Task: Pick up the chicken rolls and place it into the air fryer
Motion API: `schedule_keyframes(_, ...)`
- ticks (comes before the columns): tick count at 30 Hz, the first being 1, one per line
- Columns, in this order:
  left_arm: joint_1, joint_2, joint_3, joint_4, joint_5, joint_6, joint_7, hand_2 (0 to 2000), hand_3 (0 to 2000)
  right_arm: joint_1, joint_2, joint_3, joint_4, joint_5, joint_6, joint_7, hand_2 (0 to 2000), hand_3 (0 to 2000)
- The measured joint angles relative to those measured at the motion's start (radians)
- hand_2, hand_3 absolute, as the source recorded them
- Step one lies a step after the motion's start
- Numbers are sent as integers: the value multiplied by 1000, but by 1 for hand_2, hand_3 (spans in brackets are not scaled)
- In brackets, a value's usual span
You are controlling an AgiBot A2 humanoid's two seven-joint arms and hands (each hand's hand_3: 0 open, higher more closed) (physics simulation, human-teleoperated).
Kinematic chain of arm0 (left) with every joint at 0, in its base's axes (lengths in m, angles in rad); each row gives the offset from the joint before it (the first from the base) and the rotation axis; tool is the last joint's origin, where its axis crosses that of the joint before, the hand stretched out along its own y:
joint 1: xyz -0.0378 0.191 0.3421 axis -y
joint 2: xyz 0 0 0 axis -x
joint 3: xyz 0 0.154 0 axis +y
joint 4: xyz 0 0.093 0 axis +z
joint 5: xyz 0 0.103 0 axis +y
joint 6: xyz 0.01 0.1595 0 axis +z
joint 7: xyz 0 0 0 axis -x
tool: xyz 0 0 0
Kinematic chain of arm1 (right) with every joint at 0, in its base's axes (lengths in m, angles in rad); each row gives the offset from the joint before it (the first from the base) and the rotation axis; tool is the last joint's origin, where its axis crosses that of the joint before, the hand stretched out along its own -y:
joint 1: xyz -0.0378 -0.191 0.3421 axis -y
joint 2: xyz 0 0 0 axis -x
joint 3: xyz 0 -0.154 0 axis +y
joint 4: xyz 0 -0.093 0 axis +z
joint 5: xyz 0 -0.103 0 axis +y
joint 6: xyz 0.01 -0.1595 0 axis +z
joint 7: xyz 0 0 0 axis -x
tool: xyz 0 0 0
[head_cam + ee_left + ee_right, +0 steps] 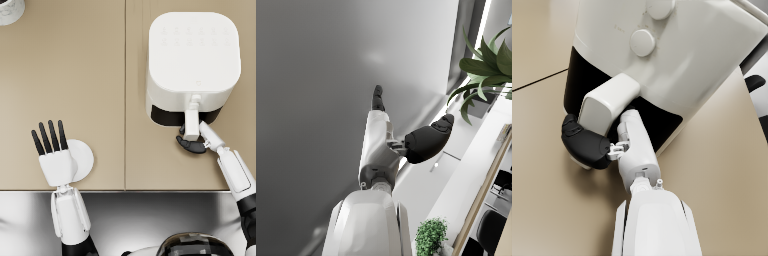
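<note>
The white air fryer [192, 55] stands at the back right of the tan table, its drawer handle [191, 122] pointing toward me. My right hand [192, 145] grips the lower end of that handle; in the right wrist view the dark fingers [584, 145] wrap under the handle [607, 105], and the drawer looks nearly closed against the air fryer body [677, 55]. My left hand [55, 155] hovers flat with its fingers spread and holds nothing, partly covering a small white plate [85, 157]. No chicken rolls show in any view.
A round white-grey container [9, 10] sits at the far left corner. The table's front edge [125, 189] runs just below the plate, with a metallic surface beneath it. The left wrist view shows the left hand [406, 140], a wall and potted plants [486, 65].
</note>
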Motion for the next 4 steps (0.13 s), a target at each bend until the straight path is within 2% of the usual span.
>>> schedule_keyframes(4,0,0,0,0,0,0,0,0,0,0,0,-1,0,0,1,-1,2000,2000)
